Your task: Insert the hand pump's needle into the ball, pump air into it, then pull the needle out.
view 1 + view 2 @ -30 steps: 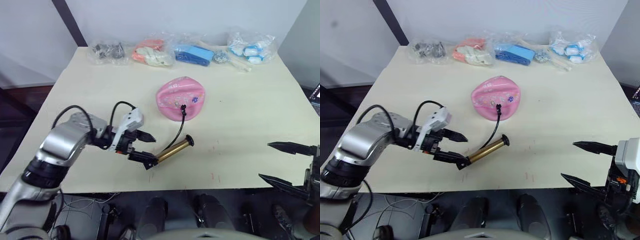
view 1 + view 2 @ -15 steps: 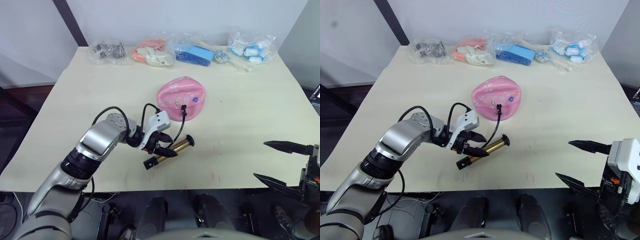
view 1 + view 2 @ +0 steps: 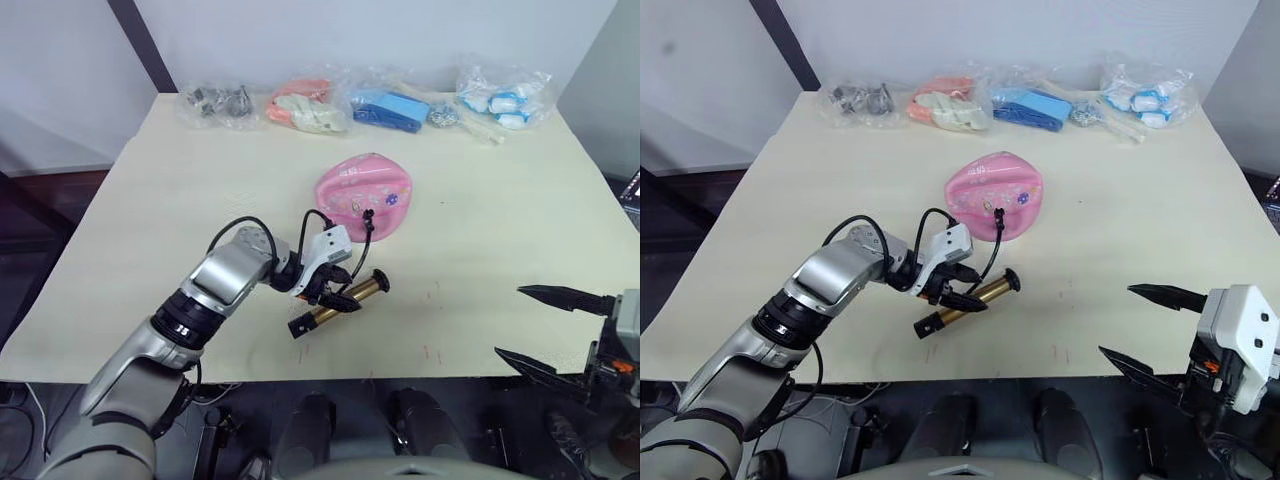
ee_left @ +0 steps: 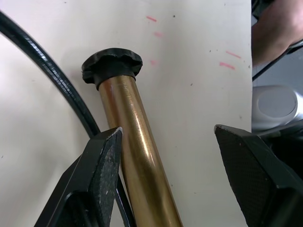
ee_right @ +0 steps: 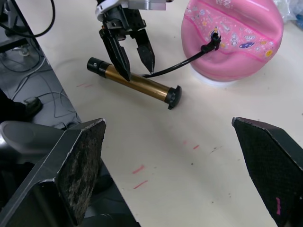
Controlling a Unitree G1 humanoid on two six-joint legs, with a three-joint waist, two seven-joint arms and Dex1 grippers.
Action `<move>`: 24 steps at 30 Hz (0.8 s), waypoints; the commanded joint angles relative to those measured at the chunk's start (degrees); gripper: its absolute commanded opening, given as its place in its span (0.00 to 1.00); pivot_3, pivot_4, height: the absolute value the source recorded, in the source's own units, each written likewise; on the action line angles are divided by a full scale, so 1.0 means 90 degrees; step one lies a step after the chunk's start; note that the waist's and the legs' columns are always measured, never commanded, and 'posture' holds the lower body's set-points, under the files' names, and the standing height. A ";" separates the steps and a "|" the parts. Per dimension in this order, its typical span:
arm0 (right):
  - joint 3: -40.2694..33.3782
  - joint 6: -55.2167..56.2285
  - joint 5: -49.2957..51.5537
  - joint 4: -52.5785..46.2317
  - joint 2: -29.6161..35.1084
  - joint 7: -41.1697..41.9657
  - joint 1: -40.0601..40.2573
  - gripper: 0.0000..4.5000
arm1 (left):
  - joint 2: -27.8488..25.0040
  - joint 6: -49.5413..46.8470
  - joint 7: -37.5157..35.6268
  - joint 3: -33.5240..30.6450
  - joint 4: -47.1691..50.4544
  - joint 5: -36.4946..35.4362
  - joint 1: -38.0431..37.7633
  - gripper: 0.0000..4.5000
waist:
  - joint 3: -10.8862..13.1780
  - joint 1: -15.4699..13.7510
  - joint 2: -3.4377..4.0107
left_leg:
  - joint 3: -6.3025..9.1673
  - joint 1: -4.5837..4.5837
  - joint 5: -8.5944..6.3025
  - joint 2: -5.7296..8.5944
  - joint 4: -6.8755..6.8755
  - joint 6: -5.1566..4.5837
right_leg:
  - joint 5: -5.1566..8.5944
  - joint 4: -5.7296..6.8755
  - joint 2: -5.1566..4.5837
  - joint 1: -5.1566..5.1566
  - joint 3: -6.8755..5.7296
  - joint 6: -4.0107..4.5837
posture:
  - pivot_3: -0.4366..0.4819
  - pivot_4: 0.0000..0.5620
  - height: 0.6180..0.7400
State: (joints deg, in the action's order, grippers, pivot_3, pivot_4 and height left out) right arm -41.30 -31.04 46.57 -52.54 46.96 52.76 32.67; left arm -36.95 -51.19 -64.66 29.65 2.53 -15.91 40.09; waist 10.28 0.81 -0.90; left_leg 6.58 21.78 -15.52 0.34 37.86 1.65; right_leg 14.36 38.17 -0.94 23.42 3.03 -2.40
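Note:
The pink ball (image 3: 363,190) sits dented on the table's middle. The needle's black fitting (image 3: 367,214) stands in its near side, and a thin black hose (image 3: 355,255) curves down from it to the hand pump (image 3: 345,299). This brass cylinder with black ends lies flat on the table. My left gripper (image 3: 336,289) is open with its fingers above the barrel (image 4: 137,156), neither one touching it. My right gripper (image 3: 555,330) hangs open near the table's front right edge, holding nothing. Its wrist view takes in the pump (image 5: 135,82) and ball (image 5: 236,33).
Several clear plastic bags (image 3: 305,108) of small items line the far edge of the cream table (image 3: 170,200). A few red marks (image 3: 428,352) dot the surface near the front edge. Beyond the front edge the floor holds cables.
My left gripper has slid from the pump's near black end up over the barrel, toward the ball. The right gripper has shifted slightly. Pump and ball have stayed put.

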 commanded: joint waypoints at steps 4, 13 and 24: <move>-0.0065 0.0024 0.0057 -0.0133 0.0019 -0.0051 0.0045 1.00 | 0.0213 0.0045 0.0063 0.0283 -0.0168 0.0405 0.0367 0.74 | 0.0000 -0.0002 0.0000 | 0.0001 0.0003 0.0000 0.0001 0.0018 -0.0001 | 0.0001 0.0012 0.0001 0.0000 -0.0001 -0.0003 | 0.48 0.27 1.00; -0.0010 -0.0053 0.0112 -0.0171 0.0032 -0.0170 0.0071 1.00 | 0.0449 0.0209 -0.0103 0.0659 -0.0810 0.0920 0.0814 0.74 | 0.0000 0.0005 0.0000 | 0.0000 0.0005 -0.0002 0.0005 0.0040 -0.0003 | 0.0003 0.0032 0.0000 0.0000 0.0005 -0.0009 | 0.48 0.27 1.00; 0.0076 -0.0102 0.0087 -0.0253 0.0019 -0.0283 0.0106 1.00 | 0.0710 0.0326 -0.0317 0.1209 -0.1470 0.1548 0.1225 0.74 | 0.0000 0.0003 0.0000 | -0.0001 0.0004 -0.0003 0.0009 0.0043 -0.0004 | 0.0005 0.0038 0.0000 0.0000 0.0009 -0.0012 | 0.48 0.27 1.00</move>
State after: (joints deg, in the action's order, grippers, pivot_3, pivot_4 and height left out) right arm -40.42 -32.23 46.86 -53.38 46.99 50.56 33.37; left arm -30.72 -48.75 -67.34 40.71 -10.53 -3.08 49.98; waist 10.28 0.84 -0.90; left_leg 6.57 21.82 -15.55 0.43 38.25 1.61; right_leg 14.41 38.51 -0.94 23.41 3.12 -2.51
